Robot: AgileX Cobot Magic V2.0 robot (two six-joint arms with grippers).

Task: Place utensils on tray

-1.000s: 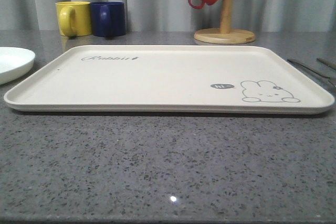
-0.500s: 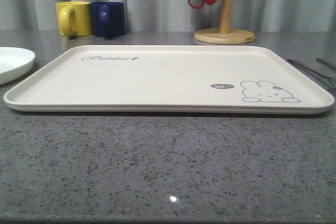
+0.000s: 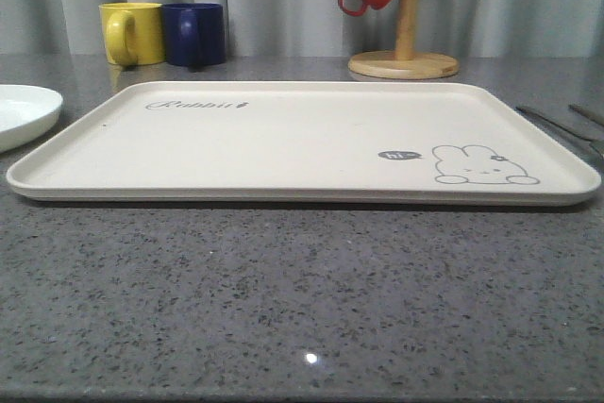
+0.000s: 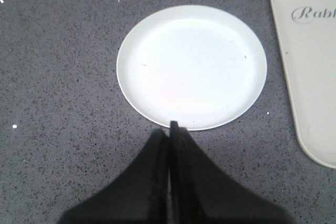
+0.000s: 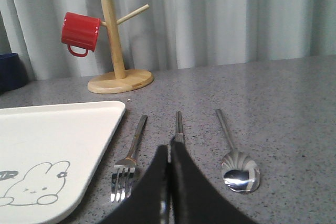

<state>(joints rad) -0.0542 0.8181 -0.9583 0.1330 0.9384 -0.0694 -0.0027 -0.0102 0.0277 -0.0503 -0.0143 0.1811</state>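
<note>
Your fork (image 5: 128, 161), knife (image 5: 178, 124) and spoon (image 5: 235, 160) lie side by side on the grey counter (image 3: 302, 299), just off the right edge of the tray (image 3: 283, 134), which carries nothing. The right gripper (image 5: 168, 153) hangs over the knife's near end, fingers pressed together and holding nothing. Behind them stands a wooden mug tree (image 5: 113, 40) with a red mug (image 5: 80, 32). On the left wrist camera you see the left gripper (image 4: 171, 128), likewise closed and empty, at the rim of the white plate (image 4: 191, 66) beside the tray. The front camera adds a yellow mug (image 3: 130, 33) and a blue mug (image 3: 194, 33).
</note>
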